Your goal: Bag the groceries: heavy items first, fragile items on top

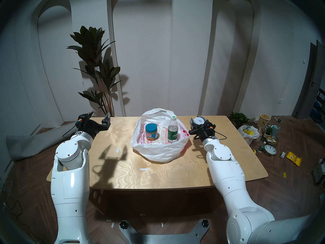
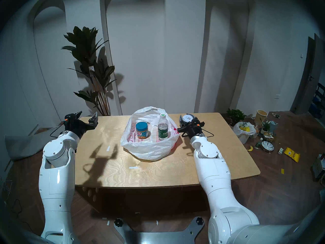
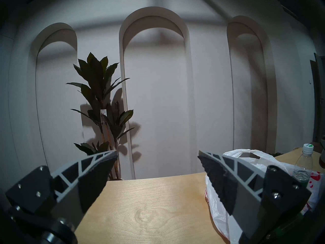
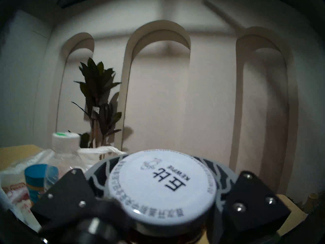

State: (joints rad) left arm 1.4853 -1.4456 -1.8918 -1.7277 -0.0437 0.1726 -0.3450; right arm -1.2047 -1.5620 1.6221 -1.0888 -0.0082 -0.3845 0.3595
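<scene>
- Left arm point(image 1: 70, 169): raised at the near left corner of the table point(image 1: 158, 171), forearm angled up and inward; wrist level, pointing toward the far wall.
- Left gripper point(image 1: 99, 117): held above the far left table edge, fingers point(image 3: 226, 178) spread wide apart, nothing between them.
- Right arm point(image 1: 226, 173): reaching over the right side of the table, wrist tipped slightly upward.
- Right gripper point(image 1: 197, 122): just right of the bag, clamped on the small white-lidded jar point(image 4: 163, 187); fingers wrapped around the lid rim, jar clear of the tabletop; dark body mostly hidden below the lid.
- Bag point(image 1: 158, 150): thin white plastic, red print, at table centre; mouth open upward, loop handle point(image 3: 246, 151) standing at the far side.
- In bag, left: blue-lidded jar point(image 1: 151, 131) with orange-yellow label, upright.
- In bag, right: water bottle point(image 1: 172, 131), green label, white cap, upright; apart from the blue-lidded jar.
- Floor, far right: smaller plastic bag point(image 1: 249, 132) showing yellow, among bowls and pots.
- Far wall: tall potted plant point(image 1: 95, 65), beyond the left table corner.
</scene>
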